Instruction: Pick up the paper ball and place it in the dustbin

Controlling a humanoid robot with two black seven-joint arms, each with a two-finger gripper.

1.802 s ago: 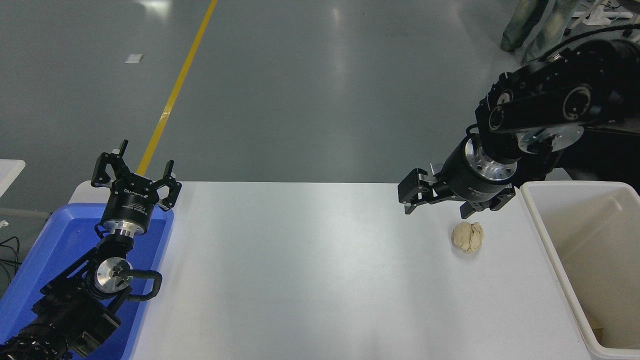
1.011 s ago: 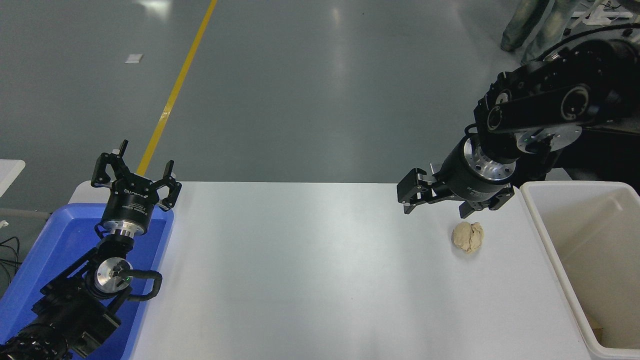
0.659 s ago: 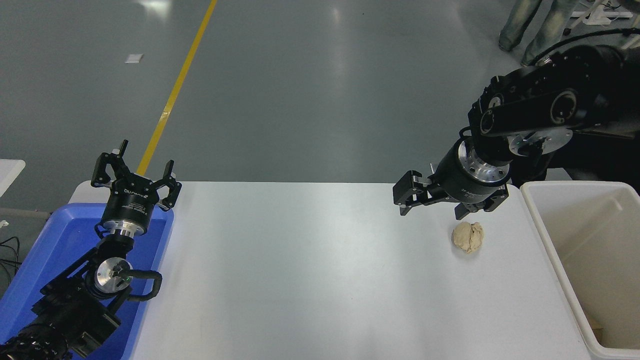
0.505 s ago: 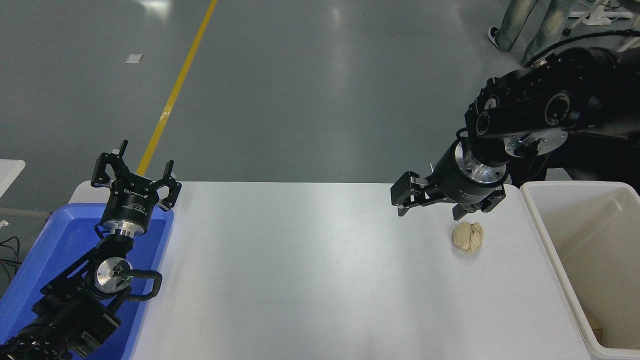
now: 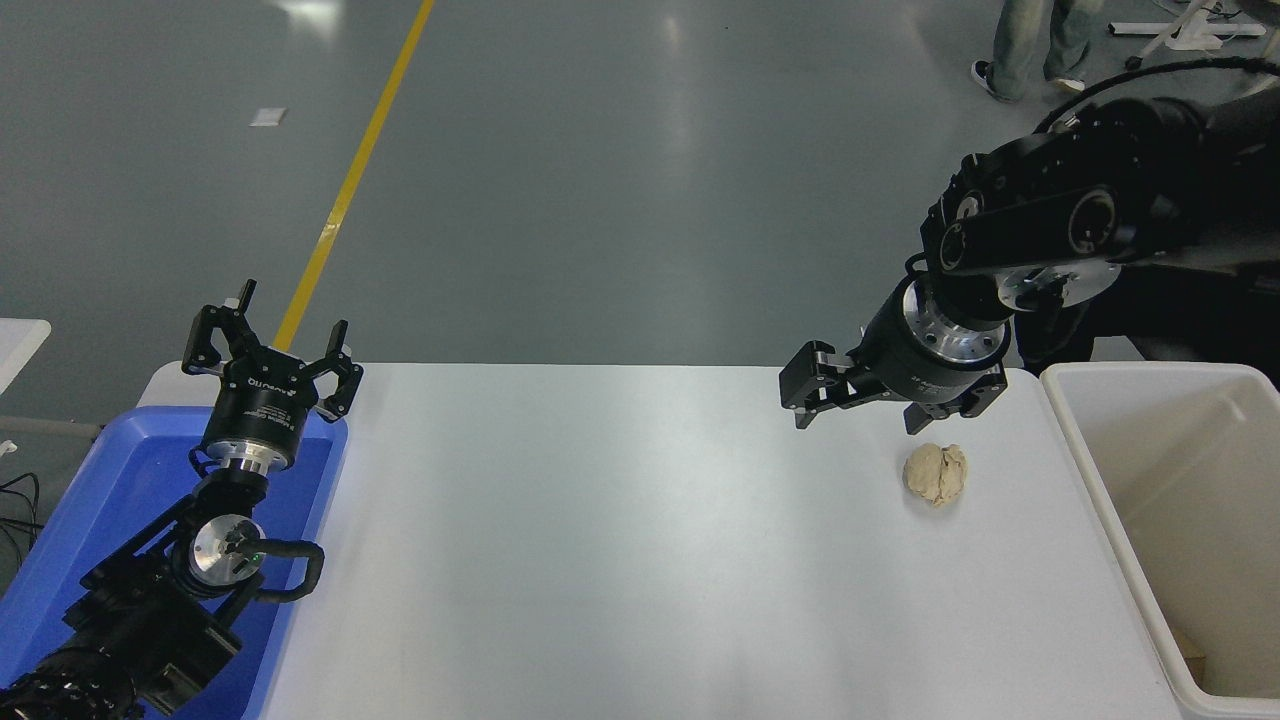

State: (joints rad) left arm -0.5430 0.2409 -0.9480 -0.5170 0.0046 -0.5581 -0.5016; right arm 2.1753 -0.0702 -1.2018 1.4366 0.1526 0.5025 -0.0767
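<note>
The paper ball (image 5: 936, 474), a crumpled beige wad, lies on the white table (image 5: 620, 560) at the right, a little left of the dustbin. The dustbin (image 5: 1190, 520) is a large cream tub at the table's right end. My right gripper (image 5: 858, 416) is open and empty, hovering just above and up-left of the ball, apart from it. My left gripper (image 5: 270, 340) is open, parked at the lower left above the blue tray.
A blue plastic tray (image 5: 110, 520) sits at the table's left edge under my left arm. A person's legs (image 5: 1035, 45) stand on the grey floor at the top right. A yellow floor line (image 5: 355, 170) runs beyond the table.
My right arm has barely moved. The ball and the left arm have not moved. The person's legs have shifted at the top right.
</note>
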